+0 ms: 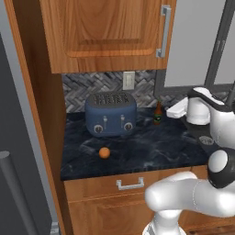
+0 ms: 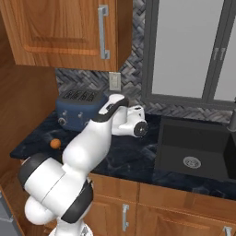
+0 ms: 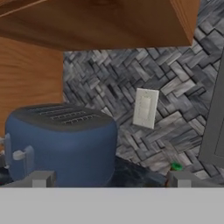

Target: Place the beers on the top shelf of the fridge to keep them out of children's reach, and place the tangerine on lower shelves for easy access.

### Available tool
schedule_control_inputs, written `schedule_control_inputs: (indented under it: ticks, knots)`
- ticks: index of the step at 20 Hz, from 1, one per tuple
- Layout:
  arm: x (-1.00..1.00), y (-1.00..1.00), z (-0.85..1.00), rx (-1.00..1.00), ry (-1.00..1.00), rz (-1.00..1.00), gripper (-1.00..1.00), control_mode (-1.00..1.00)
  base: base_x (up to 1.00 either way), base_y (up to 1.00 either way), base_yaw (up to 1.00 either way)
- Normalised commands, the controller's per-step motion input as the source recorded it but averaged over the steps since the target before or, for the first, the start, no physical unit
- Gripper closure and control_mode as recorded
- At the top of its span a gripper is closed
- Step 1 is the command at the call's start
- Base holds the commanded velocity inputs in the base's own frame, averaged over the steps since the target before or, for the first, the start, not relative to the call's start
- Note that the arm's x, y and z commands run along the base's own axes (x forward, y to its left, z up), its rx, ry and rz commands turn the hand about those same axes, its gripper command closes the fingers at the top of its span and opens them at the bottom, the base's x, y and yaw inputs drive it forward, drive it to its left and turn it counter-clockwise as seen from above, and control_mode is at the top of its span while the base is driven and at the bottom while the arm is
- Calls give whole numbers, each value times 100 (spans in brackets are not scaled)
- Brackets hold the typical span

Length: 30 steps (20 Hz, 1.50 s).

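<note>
Tangerine [image 1: 104, 153]: a small plain orange ball is seen lying on the dark marbled counter [image 1: 151, 149], in front of the toaster and a little to its left, apart from it; nothing is touching it.
Beer bottle [image 1: 158, 113]: a slim long-necked bottle is seen upright at the back of the counter, just right of the toaster; the glass looks brown with a green label, and the label cannot be read. In the hand view a green cap [image 3: 176, 166] is seen low beside the right fingertip.
Second beer: it cannot be told apart in these views.
Fridge [image 1: 18, 183]: a grey steel-look side and a long bar handle are seen at the left edge, beyond the wooden side panel.
Toaster [image 1: 110, 114]: blue, four-slot, set against the herringbone backsplash below a wall outlet [image 1: 129, 80].
Gripper [image 3: 109, 178]: the fingers are spread wide apart and nothing is held between them; it is pointed toward the toaster and backsplash.
Sink [image 2: 193, 147]: a dark basin is set in the counter to the right.
</note>
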Motion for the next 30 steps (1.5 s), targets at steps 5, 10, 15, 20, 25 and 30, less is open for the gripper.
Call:
schedule_control_inputs:
  ticks: [5, 10, 15, 20, 25, 30]
  knots:
    - [34, 0, -6, 0, 0, 0, -100, -100, 0, 0, 0]
    - [29, 0, -19, 0, 0, 0, -100, -100, 0, 0, 0]
    - [25, 0, -23, 0, 0, 0, -100, -100, 0, 0, 0]
    - [24, -3, -21, 0, 0, 0, -100, -100, 0, 0, 0]
    - [23, -11, -21, 0, 0, 0, -100, -100, 0, 0, 0]
    - [25, -19, -16, 0, 0, 0, -100, -100, 0, 0, 0]
